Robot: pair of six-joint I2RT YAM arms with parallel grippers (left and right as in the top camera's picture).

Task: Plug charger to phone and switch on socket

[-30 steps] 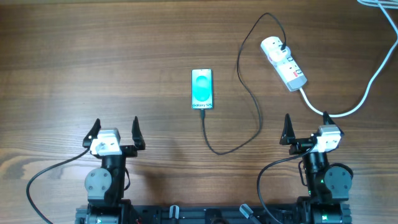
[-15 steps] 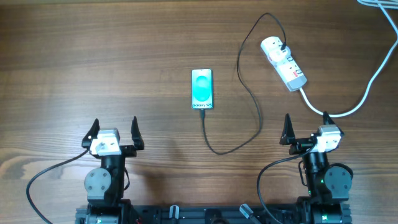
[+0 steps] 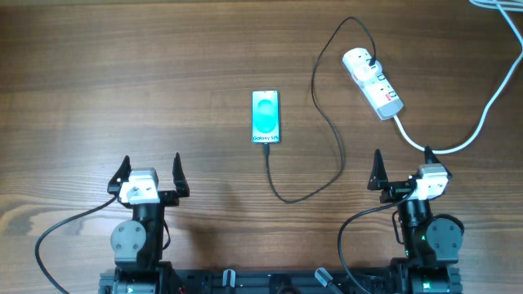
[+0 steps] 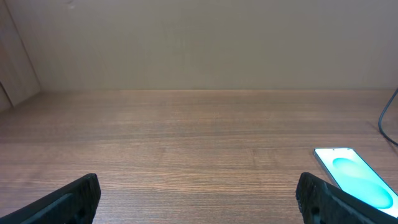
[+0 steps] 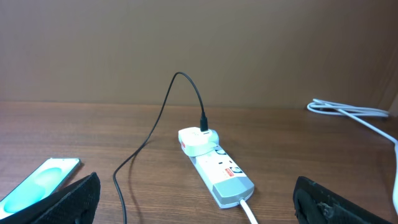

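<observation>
The phone (image 3: 265,117) lies flat mid-table with its teal screen lit; it also shows in the left wrist view (image 4: 354,184) and the right wrist view (image 5: 37,185). The charger cable (image 3: 327,122) runs from a white adapter on the socket (image 3: 373,82) in a long loop down to the phone's near end, where its tip (image 3: 266,149) lies close to or at the phone's edge. The socket shows in the right wrist view (image 5: 217,171) with red switches. My left gripper (image 3: 150,173) and right gripper (image 3: 402,167) are open and empty near the front edge.
The socket's thick white lead (image 3: 482,114) curves off the right and back edges, passing just behind my right gripper. A wooden wall (image 4: 199,43) stands at the table's far side.
</observation>
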